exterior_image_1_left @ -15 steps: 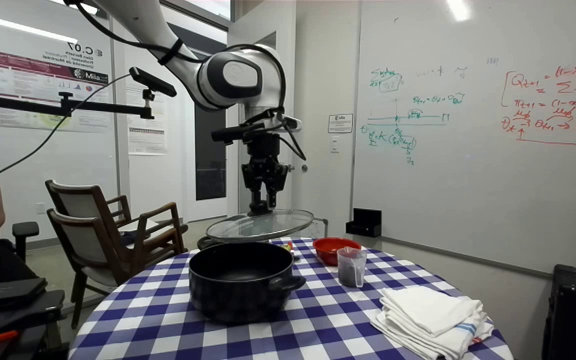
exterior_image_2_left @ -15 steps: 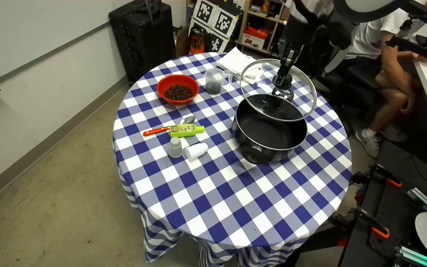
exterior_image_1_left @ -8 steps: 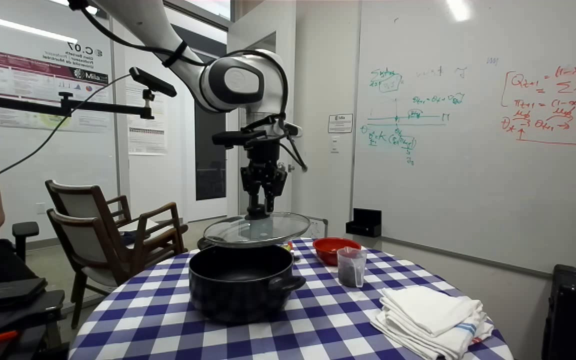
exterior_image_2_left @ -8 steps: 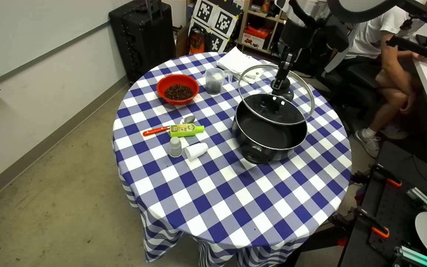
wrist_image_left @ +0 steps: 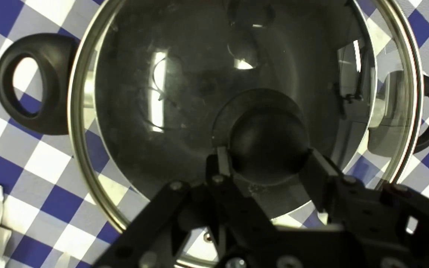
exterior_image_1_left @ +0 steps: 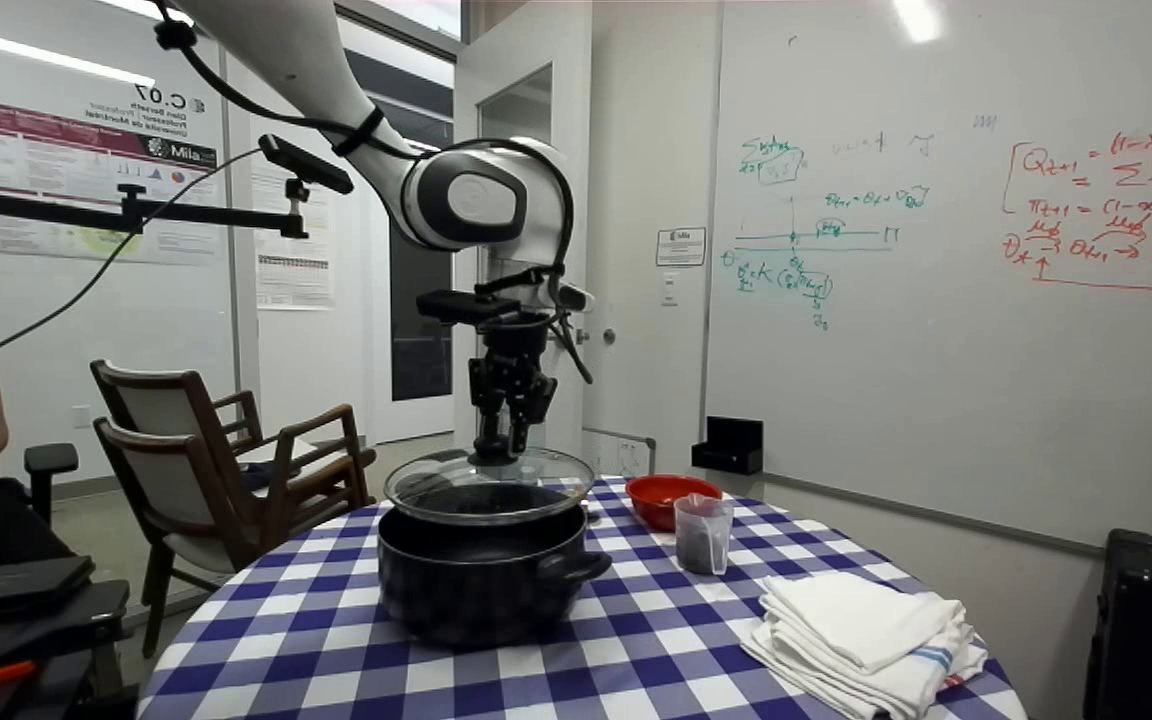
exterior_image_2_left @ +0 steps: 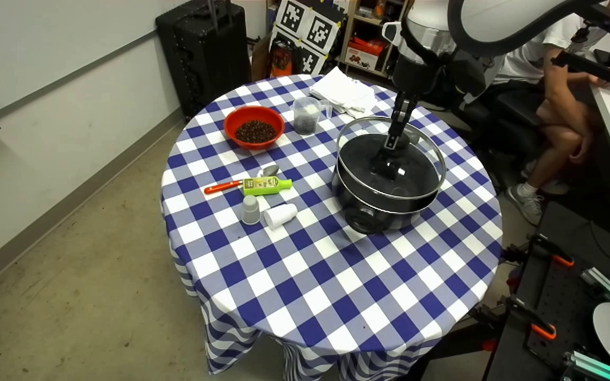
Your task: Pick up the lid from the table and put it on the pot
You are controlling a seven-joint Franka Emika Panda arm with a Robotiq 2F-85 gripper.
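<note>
The round see-through lid (exterior_image_1_left: pixel 546 492) with a metallic rim is held just above the black pot (exterior_image_1_left: pixel 476 595). In an exterior view a gap shows between lid and pot rim. In an exterior view the lid (exterior_image_2_left: pixel 360 153) covers most of the pot's opening and sits a little off the pot (exterior_image_2_left: pixel 366 221). My gripper (exterior_image_1_left: pixel 501 448) is shut on the lid's black knob (wrist_image_left: pixel 268 139); the fingers (wrist_image_left: pixel 267 152) press it from both sides in the wrist view. Both pot handles (wrist_image_left: pixel 56 85) show beyond the lid there.
A red bowl (exterior_image_2_left: pixel 252 112) of dark beans and a clear measuring cup (exterior_image_2_left: pixel 306 119) stand near the pot. Folded white cloths (exterior_image_1_left: pixel 861 640) lie at the table edge. A green bottle (exterior_image_2_left: pixel 267 186), an orange-handled utensil (exterior_image_2_left: pixel 223 187) and two small cups (exterior_image_2_left: pixel 281 216) lie or stand on the table.
My gripper has lowered with the lid and moved over the pot. The lid is more level and better centred over the pot's opening than before. The pot has not moved.
</note>
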